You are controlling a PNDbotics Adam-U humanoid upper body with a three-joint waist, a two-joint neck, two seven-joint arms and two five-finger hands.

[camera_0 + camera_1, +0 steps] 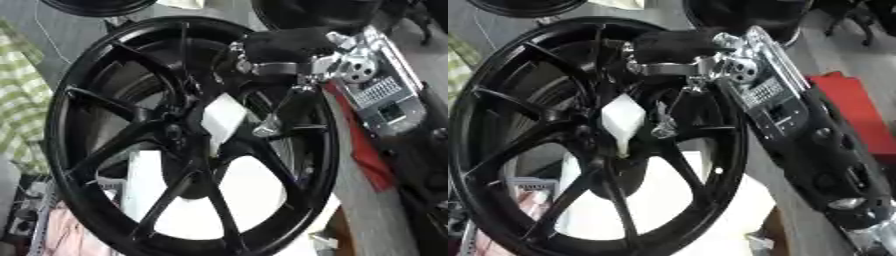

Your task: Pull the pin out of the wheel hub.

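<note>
R hand (289, 55) fingers open beside white pin (223, 117) in wheel hub (179, 132); pin tilted, near-vertical.

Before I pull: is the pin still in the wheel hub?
Cannot tell. The right hand reaches across the black wheel toward its centre, where a white piece sits; no pin shows separately.

Upper left: rim of a second black wheel (96, 6). Left edge: green-and-white checked cloth (19, 95). Right of centre: red object (852, 102) on grey floor (877, 62). Lower left: pink item (66, 232) beside a white panel (144, 182).
</note>
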